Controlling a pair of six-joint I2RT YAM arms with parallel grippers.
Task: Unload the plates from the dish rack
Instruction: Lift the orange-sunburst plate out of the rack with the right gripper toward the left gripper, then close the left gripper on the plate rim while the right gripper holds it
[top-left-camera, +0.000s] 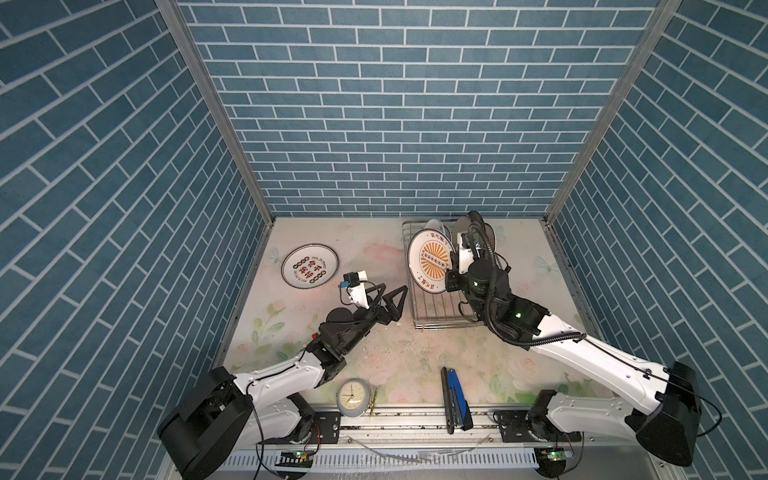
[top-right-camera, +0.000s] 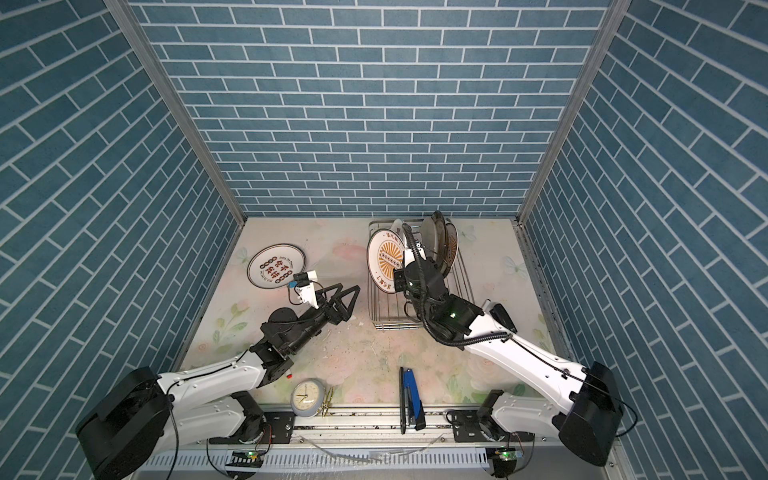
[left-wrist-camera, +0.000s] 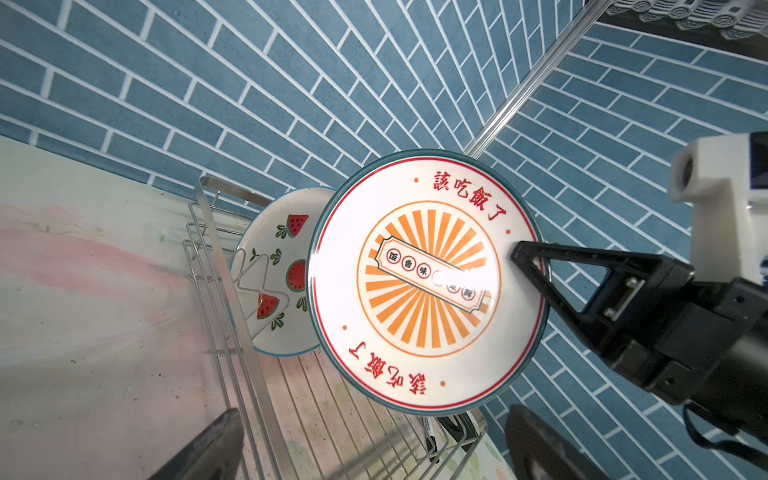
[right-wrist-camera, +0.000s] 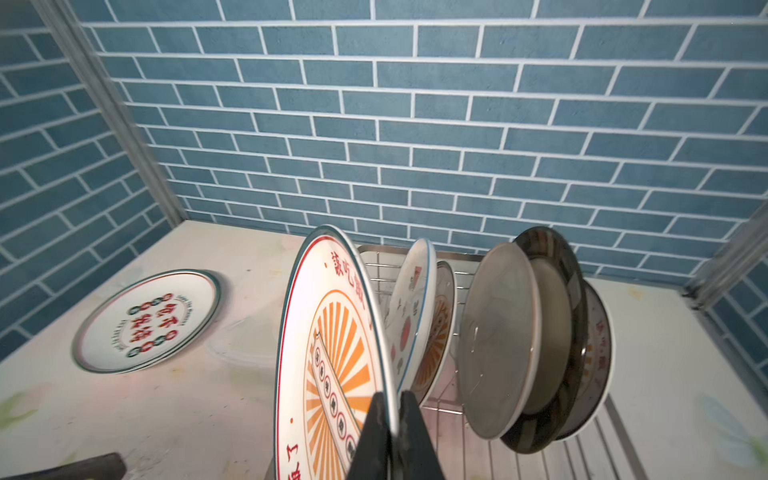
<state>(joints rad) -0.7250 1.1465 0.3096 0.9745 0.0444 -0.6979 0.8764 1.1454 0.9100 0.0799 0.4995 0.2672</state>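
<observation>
My right gripper (right-wrist-camera: 392, 399) is shut on the rim of a white plate with an orange sunburst (top-left-camera: 430, 259), held upright over the left part of the dish rack (top-left-camera: 436, 316). Behind it in the rack stand a watermelon plate (left-wrist-camera: 282, 270), a plain greyish plate (right-wrist-camera: 498, 332), a dark-rimmed plate (right-wrist-camera: 557, 257) and a red-printed one (right-wrist-camera: 600, 345). Another printed plate (top-left-camera: 309, 264) lies flat on the table at the far left. My left gripper (top-left-camera: 392, 293) is open and empty, just left of the rack, facing the sunburst plate (left-wrist-camera: 424, 282).
A small round clock (top-left-camera: 352, 398) and a brass pen-like thing (top-left-camera: 373, 402) lie at the table's front edge. A blue and black stapler-like tool (top-left-camera: 455, 399) lies front centre. Blue tiled walls close in three sides.
</observation>
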